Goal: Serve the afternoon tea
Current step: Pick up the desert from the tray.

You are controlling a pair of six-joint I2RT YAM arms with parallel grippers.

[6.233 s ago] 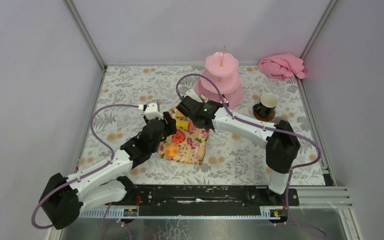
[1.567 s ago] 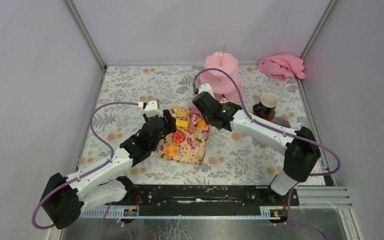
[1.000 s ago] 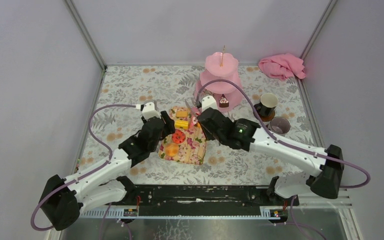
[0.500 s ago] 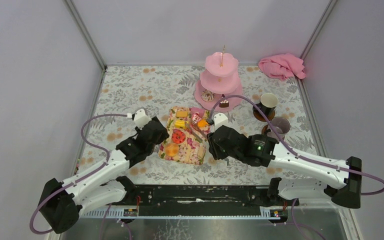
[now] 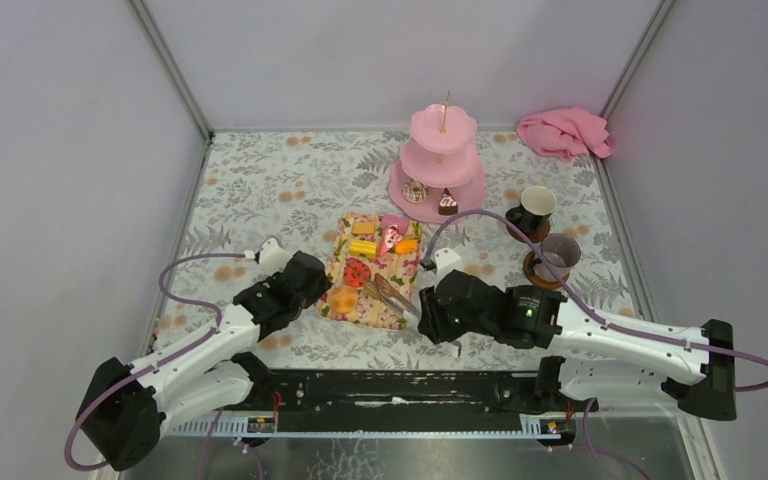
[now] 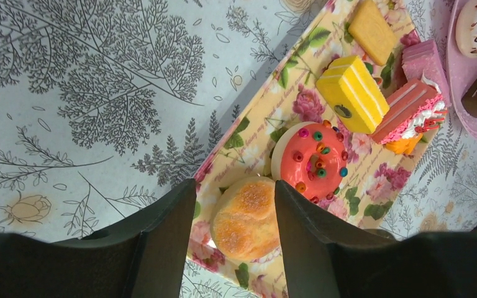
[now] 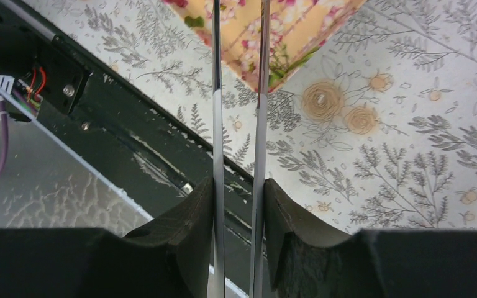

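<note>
In the lower left of the overhead view, the left gripper (image 6: 233,189) is seen just off the left edge of the floral tray (image 6: 258,121). Its fingers are spread and nothing is grasped between them. On the tray at the centre of the frame, an orange bun (image 6: 245,217) is found at the near end. A red doughnut (image 6: 311,160) lies just beyond it, then a yellow cake (image 6: 353,93) and a pink-iced slice (image 6: 410,110). To the right of the tray, the right gripper (image 7: 239,192) is clenched on a pair of metal tongs (image 7: 215,93), whose tips are pointed over the tray's near right corner and carry no cake. Further right and higher in the frame, the pink three-tier stand (image 5: 470,190) is seen with an iced doughnut (image 5: 415,190) and a chocolate cake (image 5: 448,203) on its bottom tier; the upper tiers appear bare. The black mug (image 5: 532,208) and the grey mug (image 5: 558,255) are set right of the stand, well apart from the tray. The step in hand is judged to be the transfer of cakes from tray to stand, with most of it left to do. For the next move, the tongs would need to be steered over one cake, squeezed across its sides without crushing it, and lifted clear of its neighbours before being carried to a free tier.
</note>
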